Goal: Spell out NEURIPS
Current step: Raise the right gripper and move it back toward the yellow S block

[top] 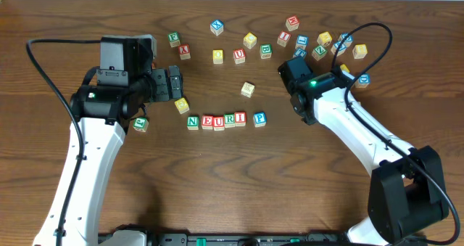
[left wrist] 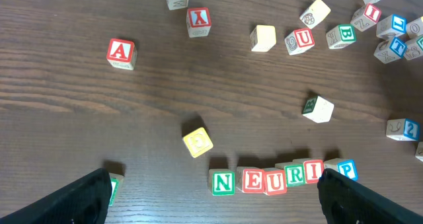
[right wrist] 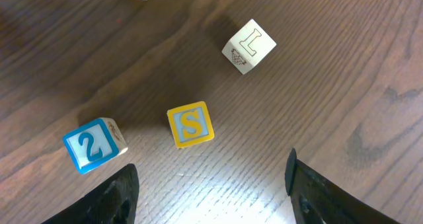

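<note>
**Overhead view.** The dark wooden tabletop (top: pixel 87 28) carries a row of five pale wooden cubes reading N-E-U-R-I (top: pixel 217 120) at its centre, the cubes set side by side. A pale wooden cube with a blue P (top: pixel 259 119) sits just right of the row, with a small gap between them. Loose lettered cubes (top: pixel 250 39) are scattered across the far side. The left tool (top: pixel 176 84) is far-left of the row. The right tool (top: pixel 290 63) is far-right of the P cube.

**Left wrist view.** The left tool (left wrist: pixel 213 181) is spread wide and holds nothing. The N-E-U-R-I row (left wrist: pixel 268 180) lies on the tabletop. The P cube (left wrist: pixel 344 169) is at the right finger's edge.

**Right wrist view.** The right tool (right wrist: pixel 210 178) is spread and holds nothing. A yellow wooden cube lettered S (right wrist: pixel 190 124) lies on the tabletop ahead of its fingers, clear of both. A blue cube marked 2 (right wrist: pixel 94 145) lies to the left and a pale cube lettered L (right wrist: pixel 249 46) lies farther off.
</note>
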